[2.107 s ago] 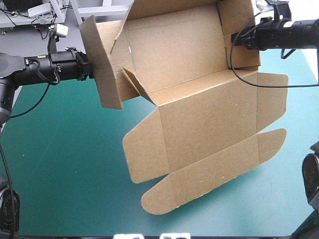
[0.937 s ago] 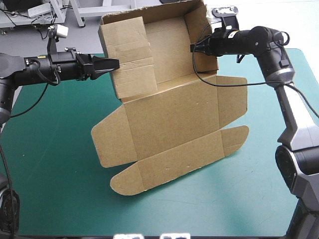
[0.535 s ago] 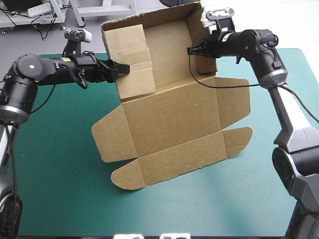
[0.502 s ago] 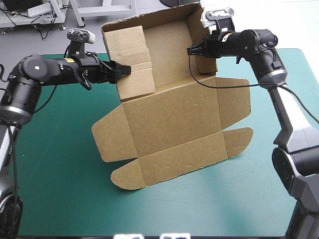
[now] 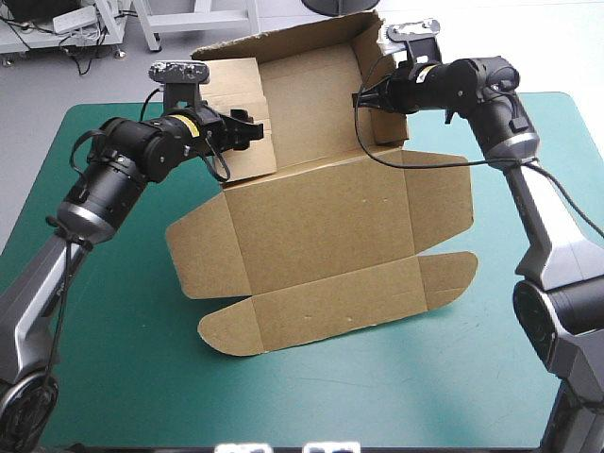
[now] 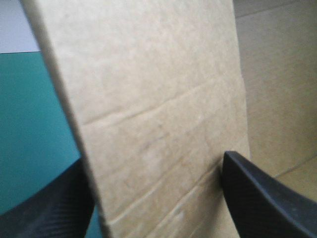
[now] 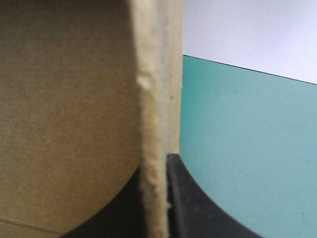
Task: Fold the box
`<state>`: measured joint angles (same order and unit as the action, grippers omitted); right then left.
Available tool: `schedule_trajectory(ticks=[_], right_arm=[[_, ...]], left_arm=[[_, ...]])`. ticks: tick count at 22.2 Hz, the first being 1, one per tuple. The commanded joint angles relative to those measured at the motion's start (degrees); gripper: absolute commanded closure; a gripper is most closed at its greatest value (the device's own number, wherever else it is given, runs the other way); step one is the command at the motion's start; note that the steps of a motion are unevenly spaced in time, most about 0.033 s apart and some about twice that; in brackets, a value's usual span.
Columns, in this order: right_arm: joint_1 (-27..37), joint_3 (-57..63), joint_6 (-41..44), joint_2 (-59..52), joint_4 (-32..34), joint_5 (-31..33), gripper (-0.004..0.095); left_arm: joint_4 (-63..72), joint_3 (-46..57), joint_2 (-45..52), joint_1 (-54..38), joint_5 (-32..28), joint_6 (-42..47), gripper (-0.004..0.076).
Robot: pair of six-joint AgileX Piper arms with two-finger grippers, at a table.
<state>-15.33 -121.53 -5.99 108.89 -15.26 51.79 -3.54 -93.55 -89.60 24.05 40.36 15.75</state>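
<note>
The left gripper (image 5: 251,132), earlier partly open and prodding the box's (image 5: 321,236) 9 o'clock wall, has swung round. Its fingers (image 6: 262,198) now stand apart astride that wall, seemingly not pinching. The right gripper (image 5: 363,97) stays clamped on the 3 o'clock wall. The box sits mid-table, lid flat toward 6, so tucking probably comes next. 1 box, 2 grippers.

Left arm (image 5: 123,165) and right arm (image 5: 528,189): silver-grey links, black joints, black wrists with small yellow labels

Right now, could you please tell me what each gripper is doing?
Left gripper: open, fingers astride a raised side wall of the box.
Right gripper: shut on the box's opposite wall.
</note>
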Motion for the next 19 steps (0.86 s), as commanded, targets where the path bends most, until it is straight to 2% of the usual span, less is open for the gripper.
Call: schedule_trajectory(ticks=[1, 4, 6, 13, 16, 19], right_arm=[[-1.7, -1.8, 0.8, -3.5, -5.4, -3.2, 0.0925], [-1.8, -1.8, 0.4, -3.5, -5.7, -1.4, 0.0925], [-1.8, -1.8, 0.2, -3.5, -5.6, 0.2, 0.0925], [-1.8, -1.8, -3.8, -3.5, -6.6, 7.0, 0.0925], [-1.8, -1.8, -4.4, -3.2, -5.8, 8.7, 0.0924], [-1.8, -1.8, -4.4, -2.1, -2.4, 13.8, 0.0925]], left_arm=[[-11.1, -1.4, 0.1, 2.9, -3.6, 12.7, 0.0239], [-15.1, -1.4, -0.9, 3.5, -2.6, 15.3, 0.0260], [-15.2, -1.4, -1.5, 3.5, -2.0, 15.3, 0.0322], [-15.3, -1.4, -3.6, 3.5, -3.5, 15.1, 0.0650], [-15.3, -1.4, -4.1, 3.5, -3.0, 13.5, 0.0715], [-14.8, -1.4, -4.2, 3.5, -1.8, 10.0, 0.0726]])
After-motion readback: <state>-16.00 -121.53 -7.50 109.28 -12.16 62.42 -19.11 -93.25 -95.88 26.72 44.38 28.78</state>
